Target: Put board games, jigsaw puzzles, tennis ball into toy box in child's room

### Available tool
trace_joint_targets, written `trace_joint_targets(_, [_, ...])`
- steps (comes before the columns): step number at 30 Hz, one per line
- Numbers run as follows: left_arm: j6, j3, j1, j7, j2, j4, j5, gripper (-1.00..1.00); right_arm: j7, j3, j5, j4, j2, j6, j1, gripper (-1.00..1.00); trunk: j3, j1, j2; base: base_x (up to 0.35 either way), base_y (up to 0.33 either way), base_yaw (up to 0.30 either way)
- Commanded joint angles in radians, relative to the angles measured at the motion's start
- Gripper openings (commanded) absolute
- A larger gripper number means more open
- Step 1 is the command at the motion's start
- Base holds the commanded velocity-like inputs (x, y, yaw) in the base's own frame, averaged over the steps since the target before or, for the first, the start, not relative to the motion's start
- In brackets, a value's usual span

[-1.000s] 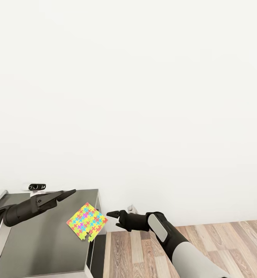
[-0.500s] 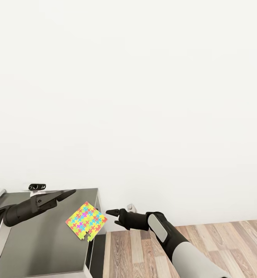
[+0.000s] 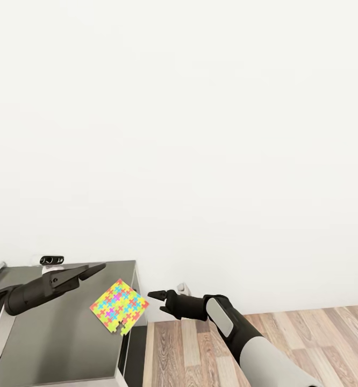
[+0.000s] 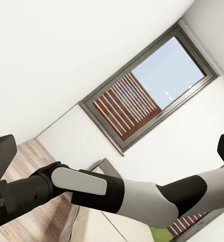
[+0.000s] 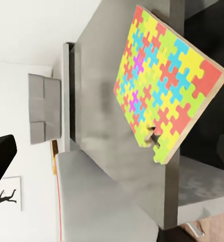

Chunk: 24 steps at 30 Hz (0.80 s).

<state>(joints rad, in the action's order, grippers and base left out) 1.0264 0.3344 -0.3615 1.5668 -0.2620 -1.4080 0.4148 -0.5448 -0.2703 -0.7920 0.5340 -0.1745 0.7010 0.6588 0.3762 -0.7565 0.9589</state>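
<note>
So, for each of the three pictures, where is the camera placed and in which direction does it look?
Head view: from the robot's head, forward and down at a white wall, the table and puzzle; both arms show, left hand, right hand.
Left wrist view: on the left arm, facing a window; the right arm crosses it.
Right wrist view: on the right arm, facing the puzzle overhanging the table edge.
Shared: head and right wrist views both show the puzzle.

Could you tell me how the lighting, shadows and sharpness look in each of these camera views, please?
Head view: flat, even light, a near-featureless white wall, the multicoloured jigsaw puzzle sheet sharp on the dark grey table top. Right wrist view: the sheet crisp, with soft glare on the table. Left wrist view: bright window, no blur.
</note>
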Motion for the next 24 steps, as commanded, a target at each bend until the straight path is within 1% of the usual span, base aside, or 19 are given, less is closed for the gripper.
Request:
trace_joint_targets(1, [0.011, 0.000, -0.001, 0.004, 0.000, 0.000, -0.001, 1.00, -0.001, 0.000, -0.001, 0.000, 0.000, 0.003, 0.001, 1.00, 0.004, -0.004, 0.008, 0.000, 0.000, 0.000])
trace_joint_targets(24, [0.011, -0.001, -0.001, 0.004, 0.002, 0.000, -0.001, 1.00, 0.000, -0.001, 0.009, -0.002, 0.000, 0.000, 0.001, 1.00, 0.076, -0.092, 0.169, 0.000, 0.000, 0.000])
